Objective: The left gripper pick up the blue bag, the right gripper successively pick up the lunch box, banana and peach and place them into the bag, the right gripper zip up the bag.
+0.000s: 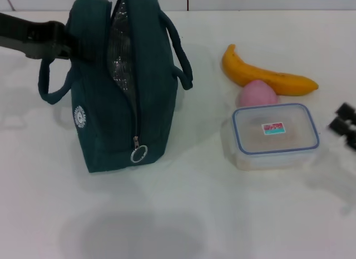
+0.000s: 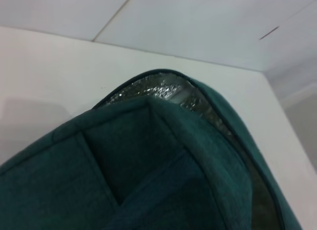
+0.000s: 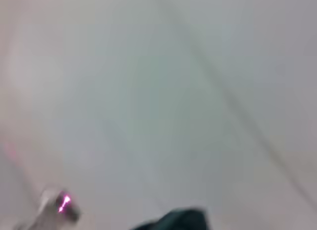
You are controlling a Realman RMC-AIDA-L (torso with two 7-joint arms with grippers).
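While the left gripper (image 1: 65, 44), fingers hidden, is meeting the blue bag (image 1: 119, 86) at upper left, the right gripper (image 1: 344, 124), fingers apart, is nearing the lunch box (image 1: 275, 135) at right: rigid, smooth, probably light; grip its sides.

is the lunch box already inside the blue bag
No, the lunch box sits on the table to the right of the blue bag, lid on.

A white table (image 1: 183, 214) carries a teal bag (image 1: 105, 103), standing upright with its zip open, beside the left gripper (image 1: 65, 46). Nearest the right gripper (image 1: 344, 125) sits the lunch box (image 1: 275, 135); beyond it lie a peach (image 1: 258, 94), apparently touching the box, and a banana (image 1: 267, 76).
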